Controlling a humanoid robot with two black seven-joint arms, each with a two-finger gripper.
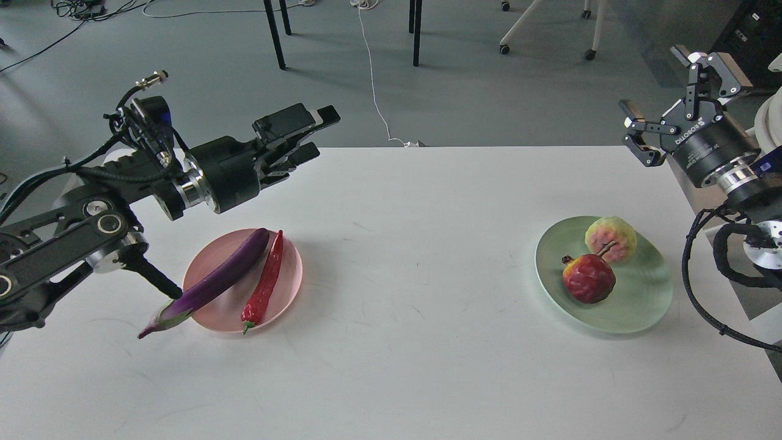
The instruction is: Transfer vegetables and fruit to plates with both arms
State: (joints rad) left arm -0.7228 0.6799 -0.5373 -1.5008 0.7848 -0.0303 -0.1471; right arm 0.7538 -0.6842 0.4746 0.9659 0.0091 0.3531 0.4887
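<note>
The room behind was a grey floor (201, 73) crossed by a white cable (372, 79) and loose black leads at the top left, with dark table legs (275, 33) and the pale wheeled base of a chair (544, 27) cut off by the upper edge. In front lay a white table (403, 342), bare in the middle and faintly scuffed.

At the left, the left arm's thick links ran out of the picture edge. The left gripper (314, 134) hung above the table's far-left part, pointing right, holding nothing; its fingers overlapped from this angle, so I could not tell how far they stood apart. Below it sat the pink plate (290, 287). The purple eggplant (217, 281) lay slanted across it, its pale stem end overhanging the near-left rim onto the table, partly crossed by a dark part of the arm. Just beside it on the right lay the red chili pepper (266, 284), green stem toward the near rim.

Well apart to the right was the green plate (641, 305). The pomegranate (588, 278) rested on it, and the bumpy yellow-green and pink fruit (610, 238) sat behind, seemingly touching it. The right gripper (678, 107) was raised past the table's far-right corner, its jaws spread wide and empty; its arm and black cables (702, 269) were cut by the right edge.
</note>
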